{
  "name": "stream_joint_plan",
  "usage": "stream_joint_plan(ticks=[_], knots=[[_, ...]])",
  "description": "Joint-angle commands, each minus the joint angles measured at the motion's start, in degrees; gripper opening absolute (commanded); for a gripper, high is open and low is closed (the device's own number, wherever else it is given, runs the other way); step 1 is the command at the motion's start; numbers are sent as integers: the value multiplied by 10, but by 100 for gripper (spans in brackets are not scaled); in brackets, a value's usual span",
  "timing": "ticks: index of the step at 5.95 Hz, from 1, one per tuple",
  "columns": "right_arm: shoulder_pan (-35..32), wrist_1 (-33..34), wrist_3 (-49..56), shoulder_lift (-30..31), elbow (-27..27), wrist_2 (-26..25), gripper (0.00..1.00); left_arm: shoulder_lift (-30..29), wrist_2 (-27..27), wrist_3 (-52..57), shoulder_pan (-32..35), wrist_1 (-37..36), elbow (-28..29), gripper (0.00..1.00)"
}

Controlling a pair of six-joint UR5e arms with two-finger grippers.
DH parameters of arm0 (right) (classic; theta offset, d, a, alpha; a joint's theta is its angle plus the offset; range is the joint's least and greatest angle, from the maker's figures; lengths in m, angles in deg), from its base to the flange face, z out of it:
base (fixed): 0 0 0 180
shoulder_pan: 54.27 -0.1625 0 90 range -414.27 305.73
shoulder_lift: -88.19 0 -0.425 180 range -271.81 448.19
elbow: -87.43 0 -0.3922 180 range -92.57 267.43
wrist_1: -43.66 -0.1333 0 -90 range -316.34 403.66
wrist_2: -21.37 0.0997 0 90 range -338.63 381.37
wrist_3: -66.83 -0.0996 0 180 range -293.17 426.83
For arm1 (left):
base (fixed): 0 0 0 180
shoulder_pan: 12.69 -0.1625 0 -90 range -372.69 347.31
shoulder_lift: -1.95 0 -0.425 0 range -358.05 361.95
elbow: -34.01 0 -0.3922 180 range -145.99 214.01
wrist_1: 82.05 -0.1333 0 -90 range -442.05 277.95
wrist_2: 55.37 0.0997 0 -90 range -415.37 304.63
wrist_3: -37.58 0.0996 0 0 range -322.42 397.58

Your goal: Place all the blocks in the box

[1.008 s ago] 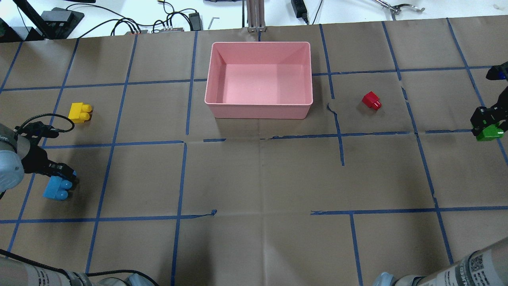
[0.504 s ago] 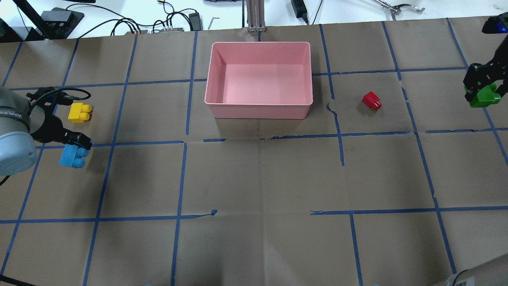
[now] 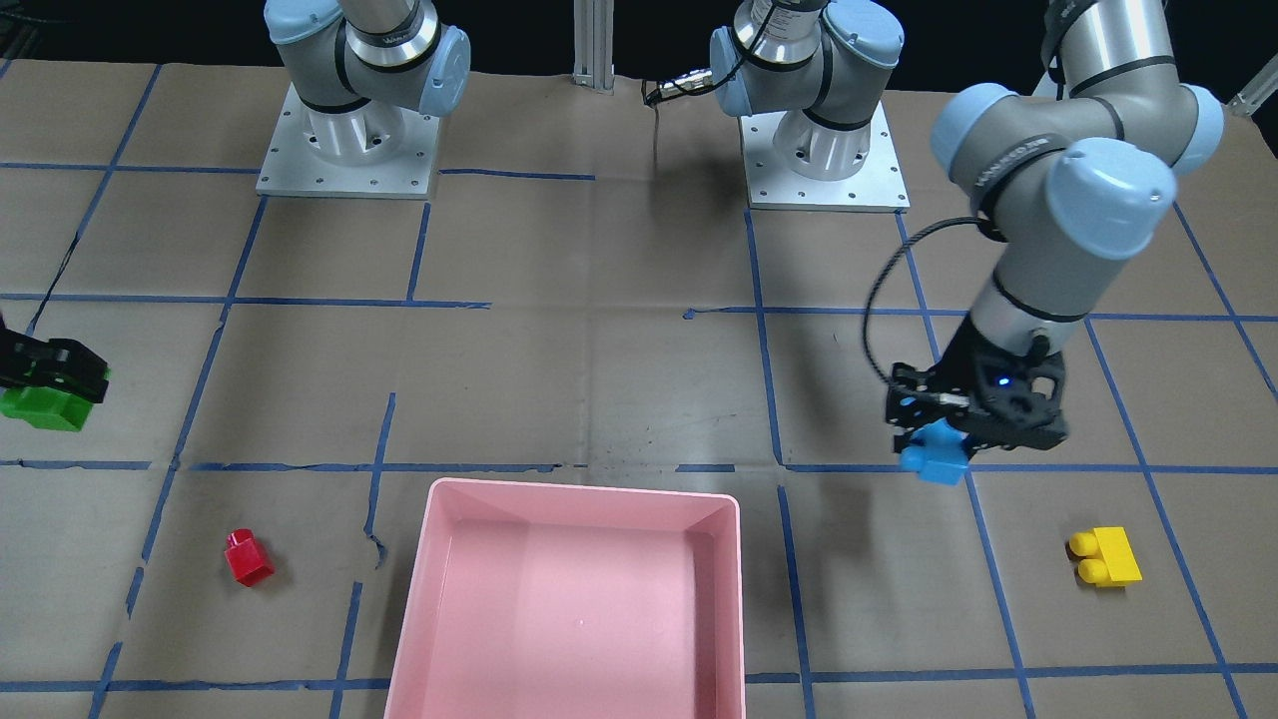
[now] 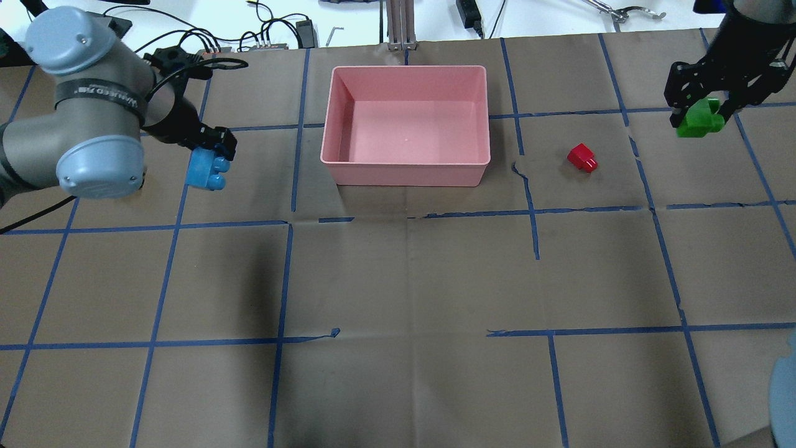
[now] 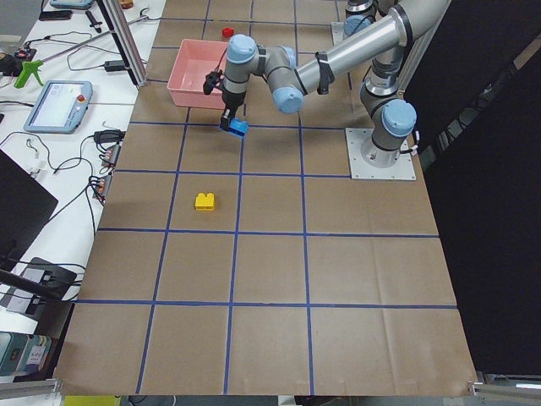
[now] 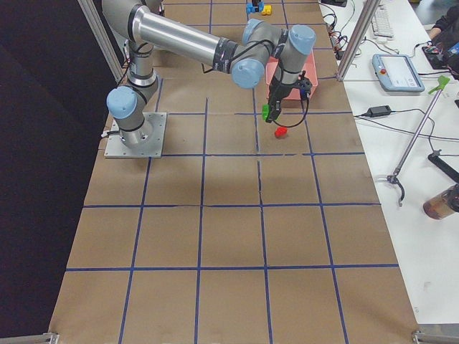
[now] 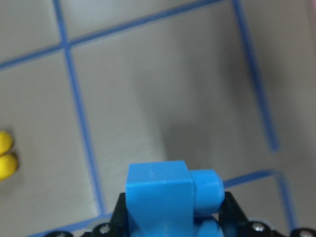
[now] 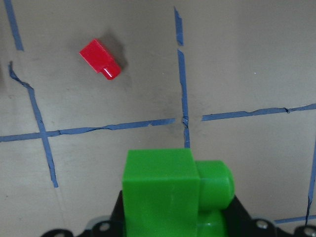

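Light blue block point(image 4: 205, 171) hangs clamped in the left end effector point(image 4: 213, 151), raised off the table point(image 4: 404, 280) near the left side of the pink box point(image 4: 404, 175), probably so that it can pass over the rim. The right end effector point(image 4: 699, 107) grips the green block point(image 4: 701, 119) in the same way, well apart from the box. There are four blocks: two are held, and the red block point(image 4: 583, 157) and the yellow block point(image 3: 1103, 557) lie on the table. The one box has nothing inside.

box point(image 3: 584, 492) clipped below, yellow block point(image 7: 5, 154) — wholly in view
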Motion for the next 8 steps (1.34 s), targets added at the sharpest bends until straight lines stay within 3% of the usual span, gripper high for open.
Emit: stream_joint_plan(ticks=[1,2,3,6,7,8], knots=[[-49,-1,-43,0,-5,0,45,-99,3,-73,140,12,132,0],[-50,-1,-43,-1,-4,3,45,-139,2,-107,169,11,194,0],[-50,-1,-43,-1,-4,39,44,-172,2,-124,185,12,244,0],[-50,-1,-43,0,-2,44,44,-221,4,-135,202,-8,281,11],[-50,0,-43,-1,-2,44,44,-231,4,-132,202,-9,290,42],[-50,6,-44,-4,-3,46,44,-233,4,-133,202,-9,282,96]])
